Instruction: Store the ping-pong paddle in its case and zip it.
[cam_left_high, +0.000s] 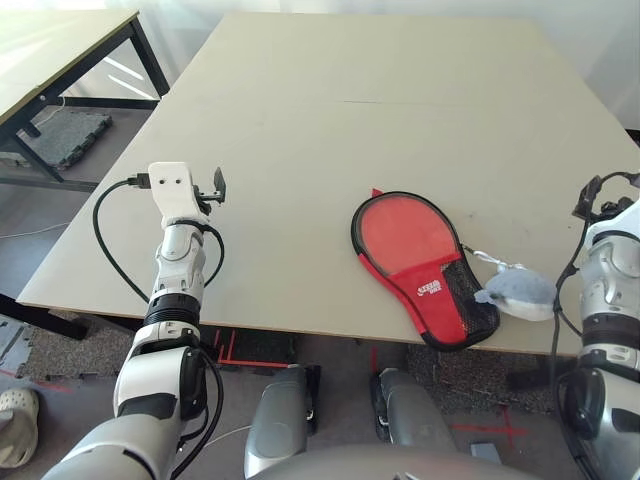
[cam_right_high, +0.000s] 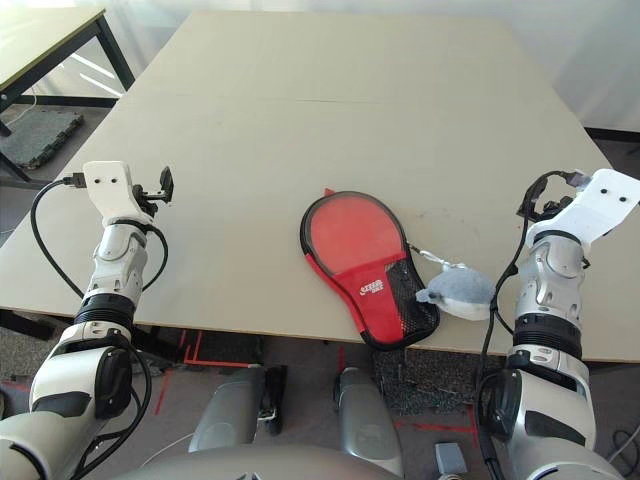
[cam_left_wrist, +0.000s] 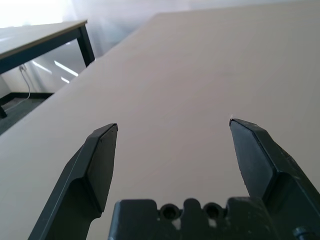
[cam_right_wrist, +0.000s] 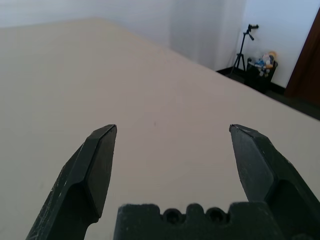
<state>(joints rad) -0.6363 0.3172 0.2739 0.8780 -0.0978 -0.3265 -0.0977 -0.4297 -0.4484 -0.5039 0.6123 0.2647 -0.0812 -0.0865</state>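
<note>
Your paddle-shaped red-fronted soft case with black edging and mesh pocket (cam_right_high: 365, 268) lies flat at the near edge of the pale beige counter (cam_right_high: 330, 110), long axis slanting from its round end up-left to its narrow end at the near right. I cannot tell whether the paddle is inside. A small grey-white fluffy plush (cam_right_high: 458, 290) touches its narrow end. Both claws are spread and empty: the right claw (cam_right_wrist: 172, 150) is nearer (the left claw (cam_left_wrist: 172, 150) sits well apart), so you'd reach leftward.
</note>
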